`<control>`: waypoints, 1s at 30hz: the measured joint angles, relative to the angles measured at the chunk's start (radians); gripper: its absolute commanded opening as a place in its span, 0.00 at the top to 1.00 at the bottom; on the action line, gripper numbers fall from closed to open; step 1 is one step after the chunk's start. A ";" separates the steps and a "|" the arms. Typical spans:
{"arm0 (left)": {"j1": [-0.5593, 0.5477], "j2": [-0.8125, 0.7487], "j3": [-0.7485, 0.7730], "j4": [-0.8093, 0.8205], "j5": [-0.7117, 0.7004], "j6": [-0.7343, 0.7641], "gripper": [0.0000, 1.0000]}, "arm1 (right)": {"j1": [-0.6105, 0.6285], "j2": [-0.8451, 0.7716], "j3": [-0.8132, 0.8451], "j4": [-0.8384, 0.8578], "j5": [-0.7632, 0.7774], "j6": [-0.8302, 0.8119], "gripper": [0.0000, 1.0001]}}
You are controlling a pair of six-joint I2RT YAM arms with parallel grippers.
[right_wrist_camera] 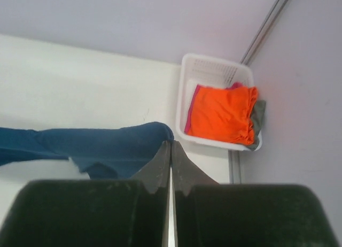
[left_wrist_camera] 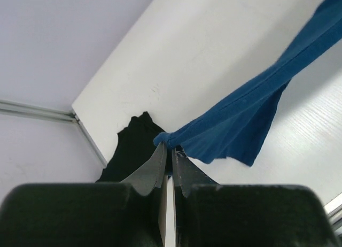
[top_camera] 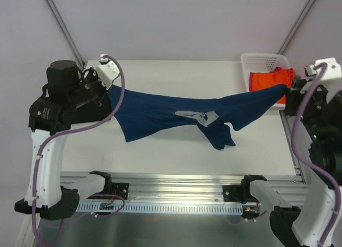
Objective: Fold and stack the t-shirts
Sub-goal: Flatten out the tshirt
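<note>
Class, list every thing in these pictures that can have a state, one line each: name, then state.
navy t-shirt: unfolded, twisted, stretched between both arms' fingers.
black t-shirt: folded at the table's edge.
orange t-shirt: lying on top in the basket.
basket: upright, holding shirts.
left fingers: shut on the navy t-shirt.
right fingers: shut on the navy t-shirt.

Navy t-shirt (top_camera: 160,110): print (top_camera: 199,116) bunched in folds, design unreadable. Its cloth is cut off at both wrist views' edges. Black t-shirt (left_wrist_camera: 133,145): lower part hidden behind left end effector (left_wrist_camera: 170,148). In basket (right_wrist_camera: 214,68), pink t-shirt (right_wrist_camera: 188,117) and grey t-shirt (right_wrist_camera: 259,110) are only slivers under orange t-shirt (right_wrist_camera: 222,118). Right arm (top_camera: 320,151) cropped at the top view's edge.
</note>
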 measured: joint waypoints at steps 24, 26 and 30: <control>0.002 0.259 0.020 0.126 -0.005 0.155 1.00 | -0.043 0.406 0.082 0.330 0.037 -0.183 0.99; 0.007 0.334 0.011 0.133 -0.009 0.163 1.00 | -0.043 0.520 0.079 0.330 0.025 -0.192 0.99; 0.022 0.504 0.025 0.172 -0.018 0.174 1.00 | -0.043 0.776 0.136 0.322 0.000 -0.218 0.99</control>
